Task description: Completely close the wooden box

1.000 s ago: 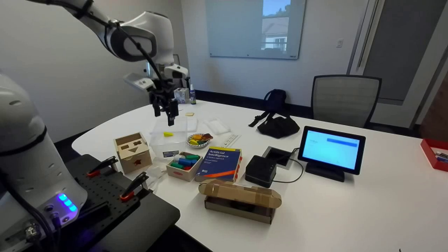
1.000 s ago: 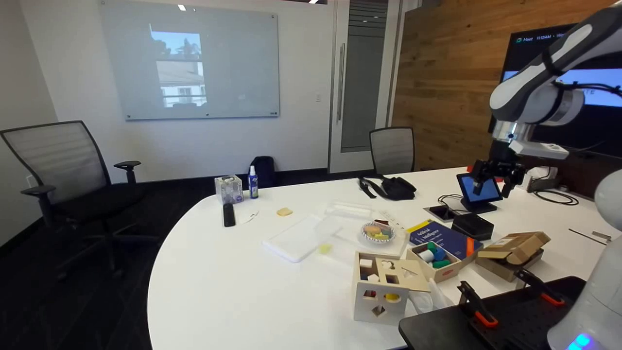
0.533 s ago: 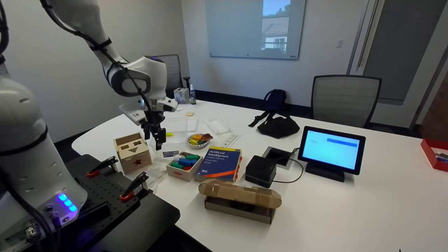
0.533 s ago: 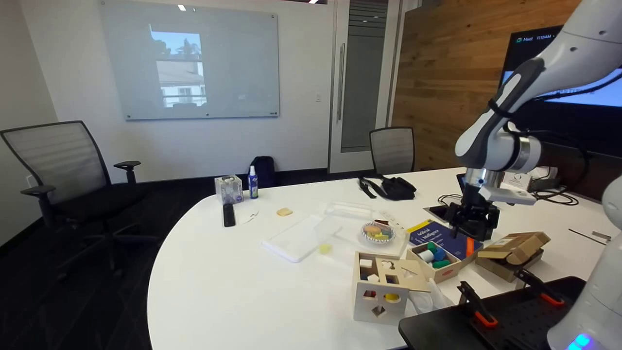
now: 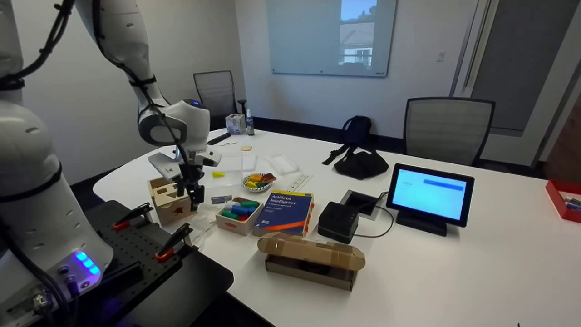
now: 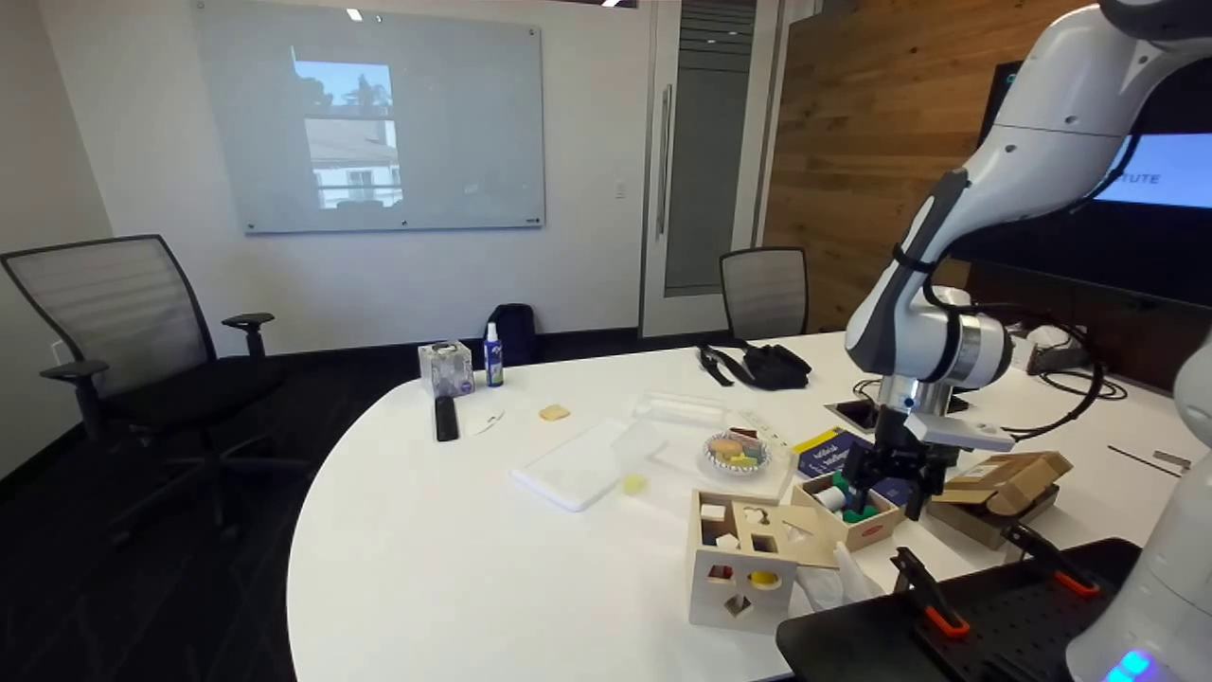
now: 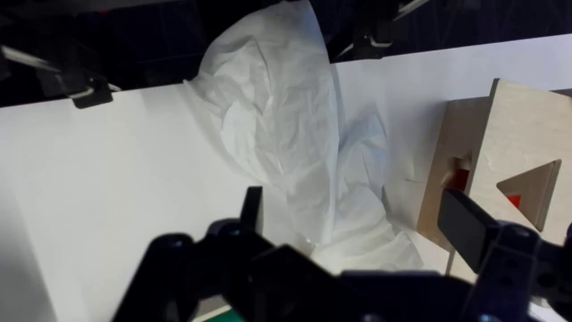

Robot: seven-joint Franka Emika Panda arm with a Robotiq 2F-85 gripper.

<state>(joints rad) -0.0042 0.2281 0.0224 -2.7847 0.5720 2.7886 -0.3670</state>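
The wooden box (image 5: 170, 213) is light wood with cut-out holes, and it stands upright on the table. In an exterior view the box (image 6: 740, 592) has its lid (image 6: 803, 536) slid partly off, sticking out past one side and leaving a gap on top with blocks inside. My gripper (image 5: 188, 195) is open and empty, low beside the side where the lid sticks out; it also shows in an exterior view (image 6: 887, 500). In the wrist view the gripper (image 7: 357, 214) has its right finger overlapping the lid (image 7: 514, 138); I cannot tell whether they touch.
A crumpled white bag (image 7: 290, 134) lies below my gripper beside the box. A small wooden tray (image 5: 232, 225) of coloured cylinders, a blue book (image 5: 283, 211) and an open cardboard box (image 5: 308, 272) stand nearby. Clamps (image 5: 172, 243) rise at the mount's edge. A clear bin (image 5: 227, 179) stands behind.
My gripper has come down from high above the table and moved in close beside the wooden box. It stays open. The box and its lid have not moved.
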